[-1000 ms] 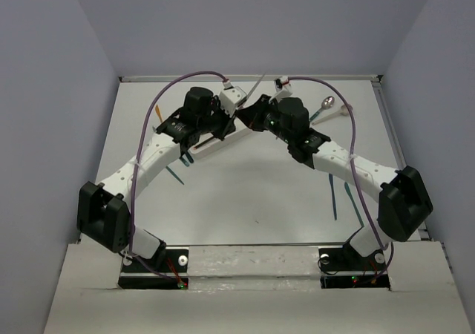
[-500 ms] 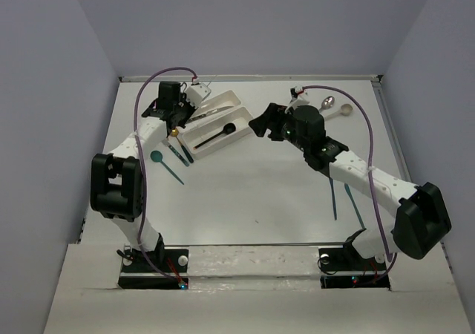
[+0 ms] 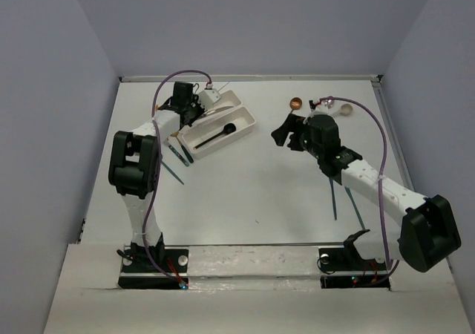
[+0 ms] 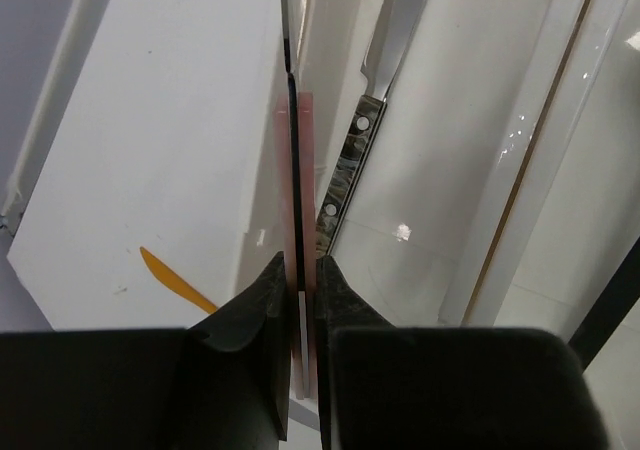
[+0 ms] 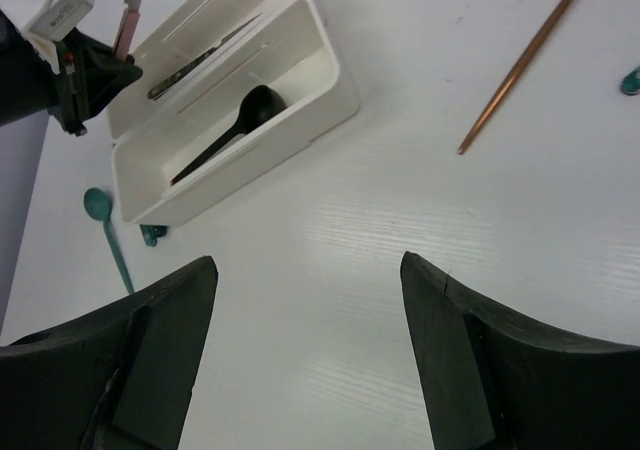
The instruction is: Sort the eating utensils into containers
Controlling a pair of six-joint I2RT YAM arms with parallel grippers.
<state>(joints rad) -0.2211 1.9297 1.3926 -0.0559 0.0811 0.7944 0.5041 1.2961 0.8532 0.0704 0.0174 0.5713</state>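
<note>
Two white containers lie side by side at the far left. The far one (image 3: pixel 236 96) holds a silver knife (image 4: pixel 345 170). In the near one (image 3: pixel 245 126) lies a black spoon (image 3: pixel 220 134). My left gripper (image 3: pixel 194 105) hangs over the far container's left end, shut on a thin knife with a pinkish handle (image 4: pixel 298 160), seen edge-on. My right gripper (image 3: pixel 284 130) stands open and empty (image 5: pixel 308 263) over bare table, to the right of the containers. A copper spoon (image 3: pixel 295 102) and a cream spoon (image 3: pixel 345 110) lie at the back right.
Two teal knives (image 3: pixel 335 199) lie beside the right arm. A teal spoon (image 3: pixel 167 167) and another teal piece (image 3: pixel 182 152) lie in front of the containers' left end. An orange sliver (image 4: pixel 175 280) shows on the table beside the far container. Walls enclose the table.
The right gripper opened and drew back to the right. The left arm swung left and back with its knife.
</note>
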